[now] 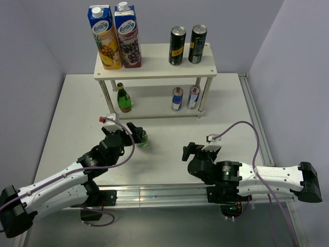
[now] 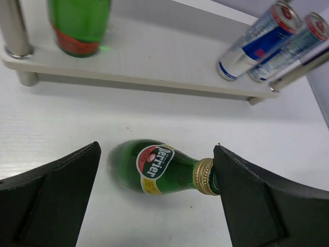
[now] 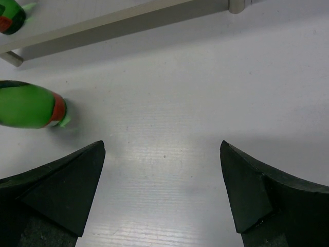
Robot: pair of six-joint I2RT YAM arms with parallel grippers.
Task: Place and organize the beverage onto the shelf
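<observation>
Beverage count: 8 total, 7 on shelf, 1 on bench.

Green glass bottles x2, gold caps. The shelved bottle [image 1: 123, 98] is stood upright on the lower tier of the shelf [image 1: 154, 69], L end. The bench bottle [image 2: 159, 170] is seen on the bench [image 1: 77, 118] in front of the shelf, tilted on its base, neck up. Its red/white "Perrier" label is turned up and a yellow band is noted below it.

Silver-blue cans [image 1: 177, 99] x2, slim, are stood side by side on the lower tier, R end. Black-and-yellow cans [image 1: 177, 46] x2 are stood side by side on the top tier, R half.

Juice cartons [image 1: 105, 37] x2, blue-topped, are set close together on the top tier, L half.

L fingers [image 2: 77, 175] are spread wide, one either side of the bench bottle. The cap is seen right at one finger; contact cannot be told. Nothing is clamped.

R fingers [image 3: 72, 175] are spread wide over bare bench, nothing held.
</observation>
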